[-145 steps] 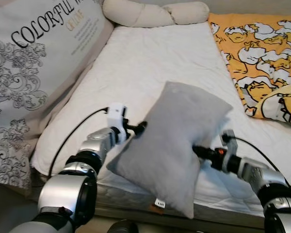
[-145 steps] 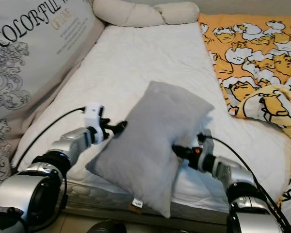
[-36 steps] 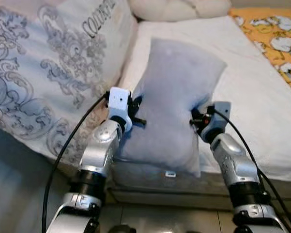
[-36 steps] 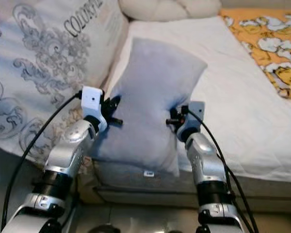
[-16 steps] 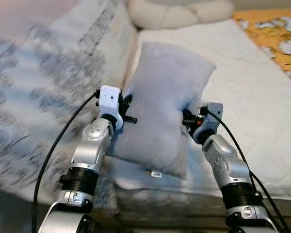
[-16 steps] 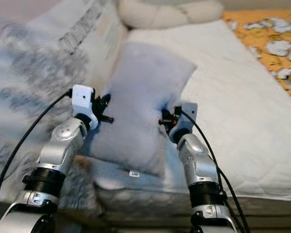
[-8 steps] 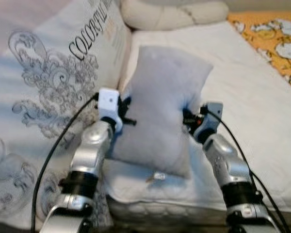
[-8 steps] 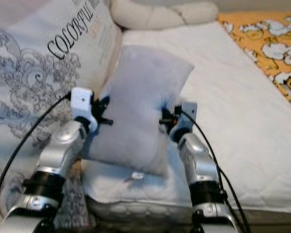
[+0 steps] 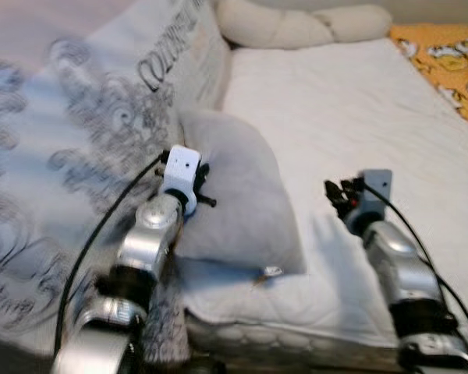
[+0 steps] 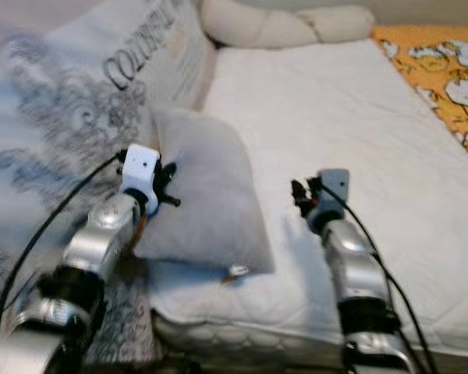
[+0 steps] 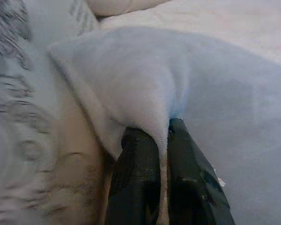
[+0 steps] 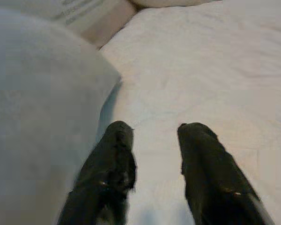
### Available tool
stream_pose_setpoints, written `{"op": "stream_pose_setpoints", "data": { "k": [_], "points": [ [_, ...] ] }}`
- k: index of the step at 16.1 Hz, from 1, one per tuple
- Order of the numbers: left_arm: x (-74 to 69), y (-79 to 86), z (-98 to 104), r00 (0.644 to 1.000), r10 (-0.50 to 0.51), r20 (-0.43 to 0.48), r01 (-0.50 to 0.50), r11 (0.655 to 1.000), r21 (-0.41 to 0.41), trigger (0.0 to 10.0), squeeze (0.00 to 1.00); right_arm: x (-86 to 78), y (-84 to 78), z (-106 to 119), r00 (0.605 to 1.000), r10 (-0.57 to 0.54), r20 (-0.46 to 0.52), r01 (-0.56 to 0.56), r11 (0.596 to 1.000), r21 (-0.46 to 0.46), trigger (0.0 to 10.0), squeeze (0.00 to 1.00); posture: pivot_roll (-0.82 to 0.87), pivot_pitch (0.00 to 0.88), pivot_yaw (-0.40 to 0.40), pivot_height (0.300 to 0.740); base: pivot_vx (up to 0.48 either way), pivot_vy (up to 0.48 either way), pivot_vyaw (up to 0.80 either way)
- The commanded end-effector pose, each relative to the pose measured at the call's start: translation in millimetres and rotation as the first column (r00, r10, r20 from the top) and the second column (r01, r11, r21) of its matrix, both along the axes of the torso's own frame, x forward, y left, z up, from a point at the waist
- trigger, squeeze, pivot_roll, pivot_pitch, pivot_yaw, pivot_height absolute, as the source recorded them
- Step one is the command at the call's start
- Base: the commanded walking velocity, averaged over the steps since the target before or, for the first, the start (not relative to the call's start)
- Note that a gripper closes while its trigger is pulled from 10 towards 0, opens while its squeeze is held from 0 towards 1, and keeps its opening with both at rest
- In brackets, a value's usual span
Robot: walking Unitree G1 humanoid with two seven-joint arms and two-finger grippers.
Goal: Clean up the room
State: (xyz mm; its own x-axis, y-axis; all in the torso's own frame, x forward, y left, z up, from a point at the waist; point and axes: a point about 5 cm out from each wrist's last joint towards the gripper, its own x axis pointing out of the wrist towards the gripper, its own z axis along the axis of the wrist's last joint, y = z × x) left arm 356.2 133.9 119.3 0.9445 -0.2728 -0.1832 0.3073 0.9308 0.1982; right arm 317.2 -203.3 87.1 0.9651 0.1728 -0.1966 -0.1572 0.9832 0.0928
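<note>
- Bed [image 9: 351, 117]: white quilted mattress, running away from me; its near edge lies below my arms.
- Printed cushion [image 9: 86, 132]: large, grey scrollwork and lettering, leaning along the bed's left edge.
- Grey pillow [image 9: 242, 202]: tilted up at the bed's near left corner, its left side against the printed cushion, a small tag at its near edge. It sits between my two arms, touching my left pincer, apart from my right.
- Bolster [image 10: 296, 25]: cream, across the bed's far edge.
- Yellow blanket [image 10: 444, 70]: cartoon print, at the bed's far right edge.
- My left gripper [image 11: 161, 140]: arm bent, reaching forward over the near left corner; fingers [image 11: 136, 154] clenched on a fold of the pillow's left edge.
- My right gripper [image 12: 152, 136]: arm raised from the near edge, forearm about level; fingers [image 12: 201, 154] spread apart, released, over bare mattress just beside the pillow's right side.
</note>
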Motion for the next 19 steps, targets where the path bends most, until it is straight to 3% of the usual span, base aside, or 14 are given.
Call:
{"op": "stream_pose_setpoints", "data": {
  "k": [1,3,4,6,10,11,12,14,15,17,19],
  "points": [
    [12.4,6.3,22,0.996,0.0,0.091,-0.008,0.996,0.089,10.0,0.0,-1.0,3.9,10,0.996,0.079,0.049,-0.08,0.996,0.032,10.0,1.0,-0.04,0.0,0.106,0.74,0.0,0.0,0.0],
    [24.0,17.3,36,0.993,-0.002,0.122,-0.019,0.985,0.174,10.0,0.0,-12.0,17.3,27,0.939,0.312,0.144,-0.319,0.947,0.027,10.0,1.0,-0.05,0.0,0.11,0.74,0.0,0.0,0.0],
    [26.2,20.1,38,0.992,-0.005,0.127,-0.021,0.98,0.196,10.0,0.0,-15.6,19.7,28,0.922,0.361,0.142,-0.37,0.928,0.038,10.0,1.0,-0.05,0.0,0.11,0.74,0.0,0.0,0.0],
    [32.2,29.5,47,0.991,-0.044,0.125,0.009,0.963,0.271,10.0,0.0,-30.4,23.9,29,0.842,0.53,0.106,-0.535,0.844,0.033,10.0,1.0,-0.05,0.0,0.112,0.74,0.0,0.0,0.0],
    [33.1,39.5,37,0.997,-0.067,0.046,0.045,0.929,0.368,10.0,0.0,-40.8,32.1,28,0.765,0.639,0.075,-0.643,0.765,0.04,10.0,1.0,-0.04,0.0,0.102,0.74,0.0,0.0,0.0],
    [32.5,40.0,34,0.996,-0.08,0.025,0.065,0.93,0.361,10.0,0.12,-41.6,33.9,29,0.758,0.648,0.076,-0.651,0.758,0.038,10.0,1.0,-0.04,0.0,0.102,0.74,0.0,0.0,0.0],
    [32.8,40.3,35,0.996,-0.081,0.028,0.066,0.933,0.354,10.0,1.0,-41.2,34.5,30,0.759,0.647,0.081,-0.65,0.759,0.033,10.0,1.0,-0.04,0.0,0.103,0.74,0.0,0.0,0.0],
    [33.4,38.4,40,0.993,-0.109,0.051,0.09,0.953,0.291,10.0,1.0,-40.0,36.3,31,0.765,0.636,0.104,-0.643,0.764,0.061,10.0,1.0,-0.06,0.0,0.114,0.74,0.0,0.0,0.0],
    [33.1,38.8,42,0.991,-0.101,0.082,0.072,0.953,0.294,10.0,1.0,-40.3,35.8,33,0.781,0.611,0.13,-0.623,0.777,0.086,10.0,1.0,-0.07,0.0,0.12,0.74,0.0,0.0,0.0],
    [30.2,35.4,50,0.978,-0.109,0.176,0.07,0.974,0.214,10.0,1.0,-43.2,31.0,35,0.8,0.584,0.138,-0.597,0.796,0.094,10.0,1.0,-0.06,0.0,0.124,0.74,0.0,0.0,0.0],
    [25.3,28.6,63,0.959,-0.184,0.216,0.15,0.975,0.164,10.0,1.0,-43.3,23.0,39,0.837,0.521,0.169,-0.542,0.831,0.122,10.0,1.0,-0.04,0.0,0.106,0.74,0.0,0.0,0.0]
  ]
}}
